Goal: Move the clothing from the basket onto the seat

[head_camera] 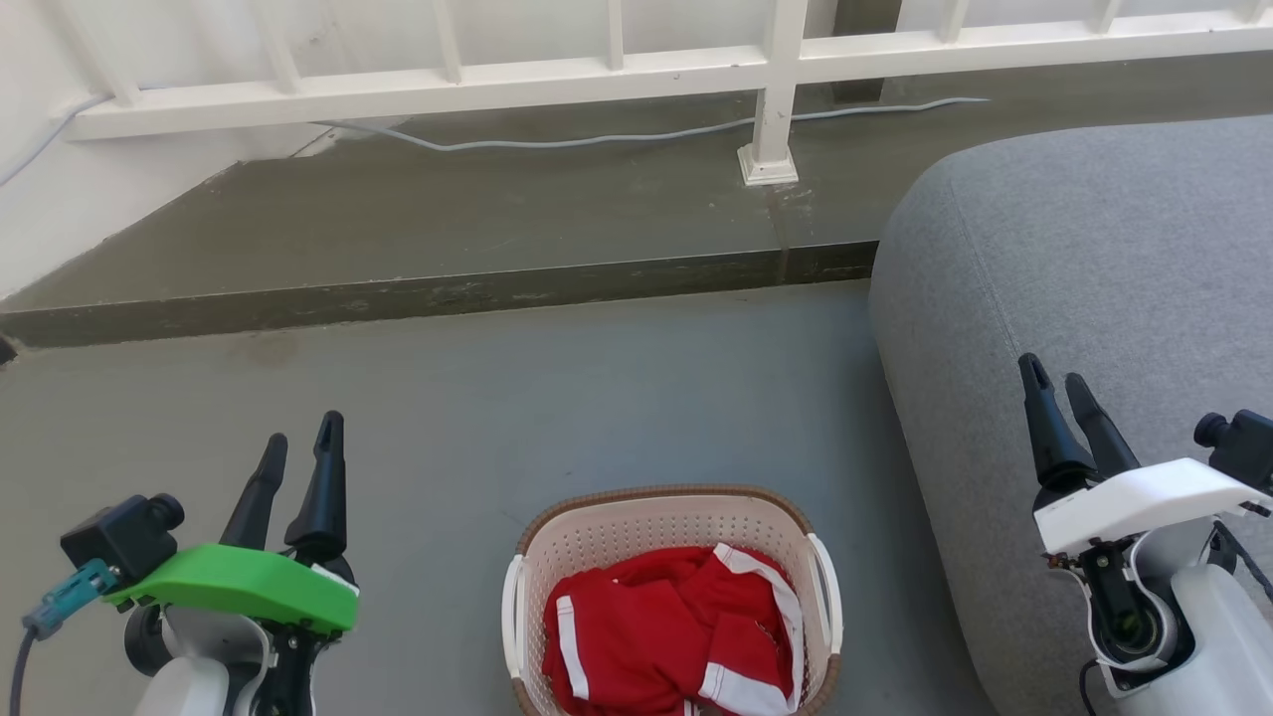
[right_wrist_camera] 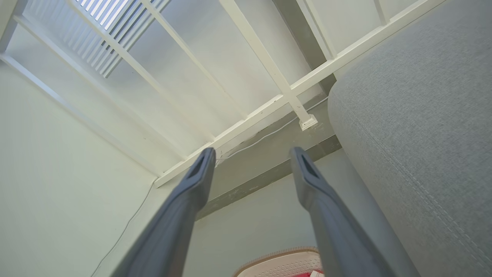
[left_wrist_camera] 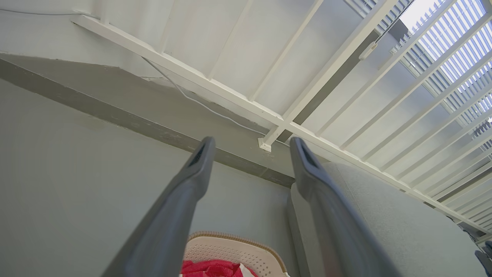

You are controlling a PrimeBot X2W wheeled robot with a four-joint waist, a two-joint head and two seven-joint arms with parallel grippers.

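Head view, from the left: the left gripper [head_camera: 303, 430] hung above the grey floor [head_camera: 497, 398] at the lower left, under its green cover. Its two dark fingers pointed away from the robot with a clear gap between them, and the jaws stood parted with only floor showing through. It was well apart from the basket [head_camera: 636, 527].

The basket sat on the floor at the bottom centre, between the two arms. The clothing [head_camera: 666, 626] lay crumpled inside it, red with white stripes, heaped toward the near side so that part of the perforated far wall showed bare. Beyond it a raised concrete step [head_camera: 398, 229] ran across the view. A pale cable [head_camera: 597, 139] lay along the step, under a white railing [head_camera: 497, 85].

To the right, the seat [head_camera: 1094, 249] stood just beside the basket, its rounded grey edge close to the basket's right handle. The right gripper [head_camera: 1052, 370] hovered over the near part of the seat, under its white cover. Its fingers were spread a little at the tips, and whether they brushed the fabric could not be told.

Left wrist view showed the left gripper [left_wrist_camera: 251, 141] with its fingers wide apart, framing floor and step, and the basket rim [left_wrist_camera: 230, 250] low between them.

Right wrist view showed the right gripper [right_wrist_camera: 252, 151] likewise spread, with the seat's stitched seam [right_wrist_camera: 415, 192] off to its right.
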